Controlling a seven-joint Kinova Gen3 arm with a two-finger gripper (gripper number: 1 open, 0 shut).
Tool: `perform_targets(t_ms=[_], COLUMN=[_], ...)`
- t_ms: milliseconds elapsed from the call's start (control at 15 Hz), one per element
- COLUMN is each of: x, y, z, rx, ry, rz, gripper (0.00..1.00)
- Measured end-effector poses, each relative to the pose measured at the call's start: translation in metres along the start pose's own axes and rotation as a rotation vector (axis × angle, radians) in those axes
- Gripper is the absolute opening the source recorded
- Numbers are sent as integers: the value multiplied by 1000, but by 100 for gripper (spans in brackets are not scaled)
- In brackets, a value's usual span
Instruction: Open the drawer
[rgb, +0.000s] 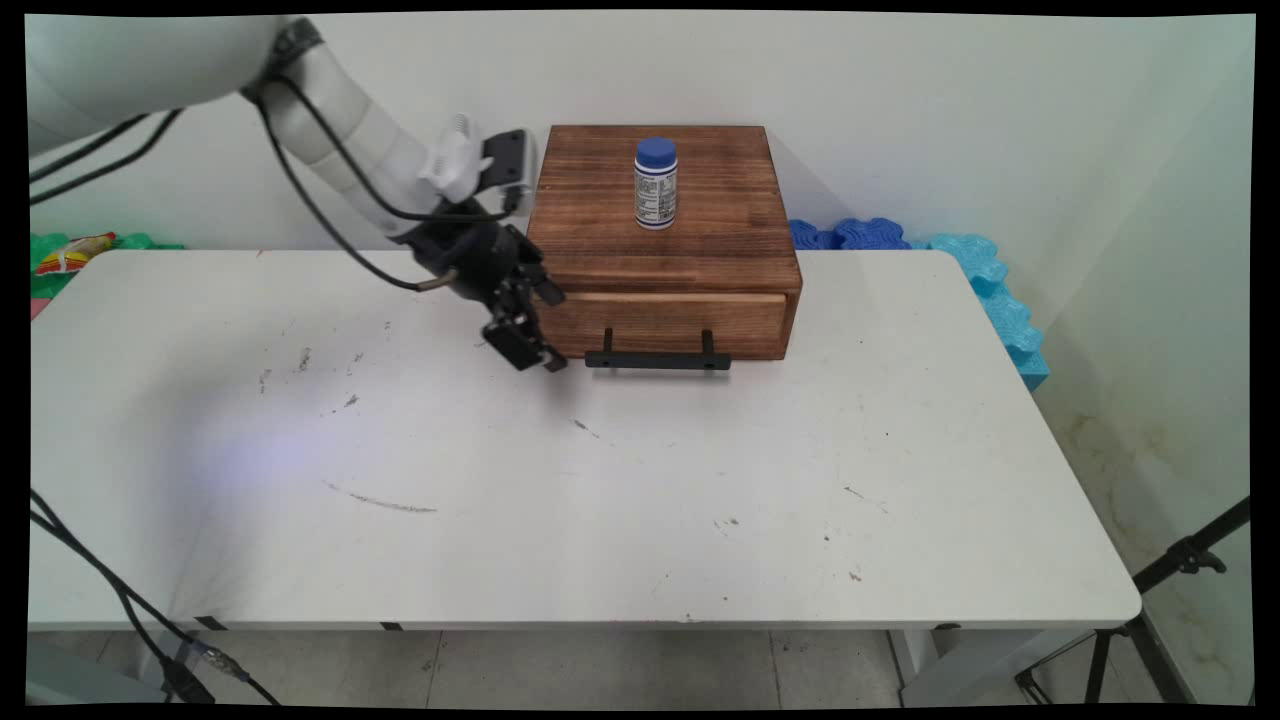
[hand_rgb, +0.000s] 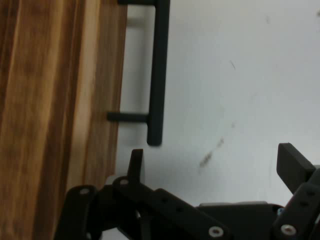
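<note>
One wooden drawer box stands at the table's far edge, its drawer closed, with a black bar handle on the front. A white, blue-capped bottle stands upright on top. End effector spread wide, holding nothing, low beside the handle's left end.

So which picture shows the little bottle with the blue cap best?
The main view. The bottle stands upright on top of the wooden box, fully visible. The hand view shows none of it, only the box's front and black handle.
</note>
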Motion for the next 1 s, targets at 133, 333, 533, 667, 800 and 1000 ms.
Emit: perform_targets(t_ms=[133,333,533,667,800,1000], x=[9,21,30,36,42,46], y=[1,3,7,10,13,16], z=[10,26,44,58,72,90], rx=[6,11,18,26,37,49], ry=[3,5,3,2,1,-4], rz=[4,17,38,57,80,106], gripper=[100,100,100,100,100,100])
